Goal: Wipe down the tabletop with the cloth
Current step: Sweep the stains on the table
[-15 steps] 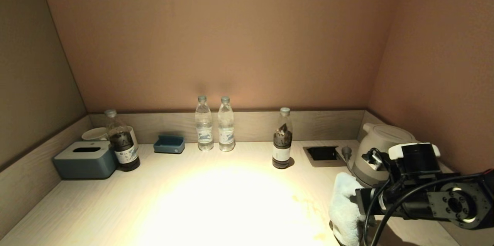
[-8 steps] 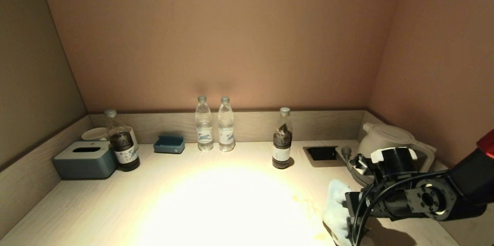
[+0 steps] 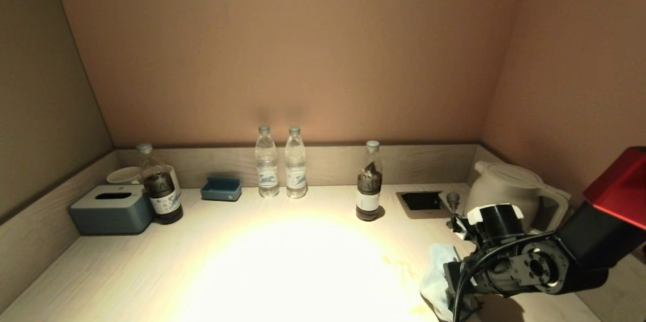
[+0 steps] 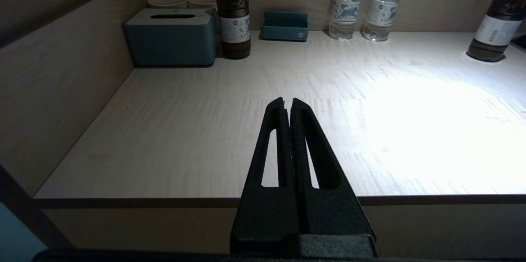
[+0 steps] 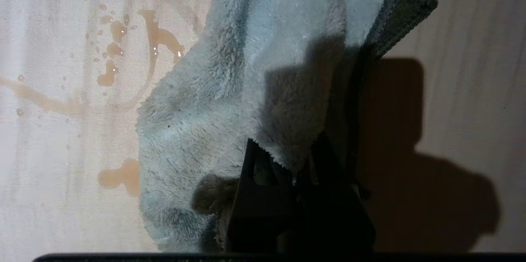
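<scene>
A fluffy pale blue-white cloth (image 3: 435, 281) hangs from my right gripper (image 3: 456, 286) at the front right of the light wooden tabletop (image 3: 282, 261). In the right wrist view the gripper (image 5: 294, 163) is shut on the cloth (image 5: 230, 89), whose fold covers the fingertips. Brown liquid smears and drops (image 5: 119, 48) lie on the wood just beside the cloth; they show faintly in the head view (image 3: 398, 264). My left gripper (image 4: 287, 104) is shut and empty, held before the table's front left edge.
Along the back stand a grey tissue box (image 3: 112, 208), cups (image 3: 123, 175), a dark bottle (image 3: 160, 191), a blue tray (image 3: 221, 189), two water bottles (image 3: 280, 161) and another dark bottle (image 3: 369, 188). A socket recess (image 3: 421, 202) and a white kettle (image 3: 509, 191) are at back right.
My right arm has lowered, carrying the cloth down toward the tabletop near the brown smears. The kettle, earlier partly covered by the arm, now shows more fully.
</scene>
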